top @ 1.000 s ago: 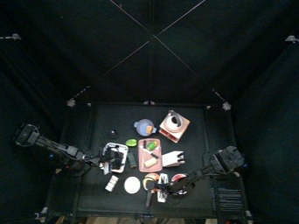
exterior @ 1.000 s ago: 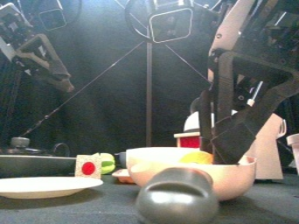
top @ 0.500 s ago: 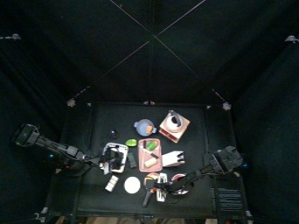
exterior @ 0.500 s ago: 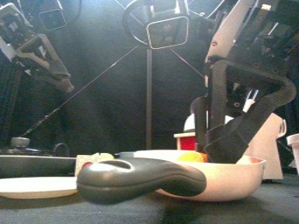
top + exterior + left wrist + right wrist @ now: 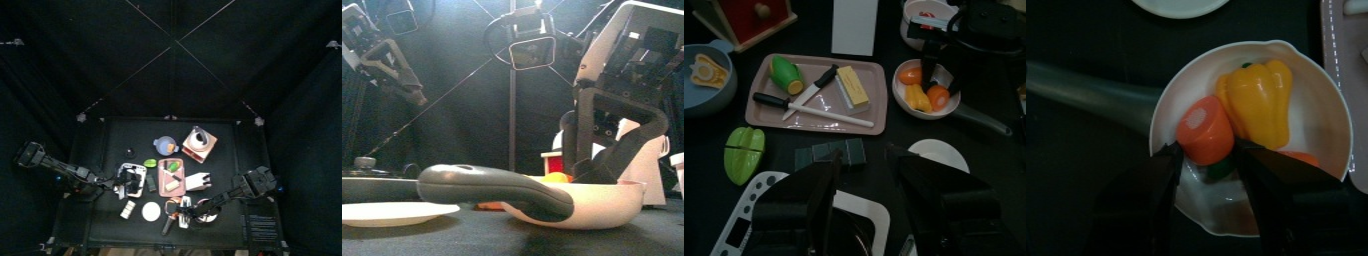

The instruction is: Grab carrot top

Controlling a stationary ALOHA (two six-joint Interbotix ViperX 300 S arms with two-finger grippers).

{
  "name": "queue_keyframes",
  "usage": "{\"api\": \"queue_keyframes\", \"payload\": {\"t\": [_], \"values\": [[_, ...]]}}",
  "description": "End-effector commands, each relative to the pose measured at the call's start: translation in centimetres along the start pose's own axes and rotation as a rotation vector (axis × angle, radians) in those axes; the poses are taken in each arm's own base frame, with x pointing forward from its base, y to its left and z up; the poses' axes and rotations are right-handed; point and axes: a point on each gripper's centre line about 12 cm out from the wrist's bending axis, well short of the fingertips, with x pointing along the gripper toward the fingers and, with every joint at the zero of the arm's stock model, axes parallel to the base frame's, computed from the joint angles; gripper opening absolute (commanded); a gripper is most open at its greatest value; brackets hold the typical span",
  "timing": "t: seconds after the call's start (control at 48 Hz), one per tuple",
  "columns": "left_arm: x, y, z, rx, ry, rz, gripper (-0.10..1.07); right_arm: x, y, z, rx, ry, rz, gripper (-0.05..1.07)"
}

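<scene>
Carrot top (image 5: 1207,135) between open fingers (image 5: 1166,170).

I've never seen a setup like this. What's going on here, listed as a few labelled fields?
Working arm: right gripper, open, hanging over a white bowl with a long handle
In the bowl: carrot top, a small orange piece, next to a yellow pepper
Contact: carrot top lies between the open jaws, not yet gripped
Resting arm: left gripper, at the table's left side
Nearby: pink tray holding a knife
</scene>
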Motion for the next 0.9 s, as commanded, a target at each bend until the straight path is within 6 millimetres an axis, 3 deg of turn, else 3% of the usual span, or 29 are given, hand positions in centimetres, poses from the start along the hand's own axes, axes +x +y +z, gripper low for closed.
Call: {"api": "queue_keyframes", "payload": {"t": [0.0,0.292,0.667,0.875], "values": [[-0.1,-0.1,0.5,-0.002,-0.014,-0.003,0.80,-0.7,0.0,0.8,0.011,-0.024,0.013,0.78],[-0.1,-0.1,0.5,-0.002,-0.012,-0.004,0.81,-1.4,0.1,1.1,0.013,-0.040,0.020,0.63],[-0.1,-0.1,0.5,-0.002,-0.014,-0.006,0.80,-6.4,0.2,2.9,0.045,-0.119,0.053,0.62],[-0.1,-0.2,0.4,0.005,-0.011,-0.012,0.80,-8.1,0.1,2.1,0.041,-0.101,0.032,0.62]]}}
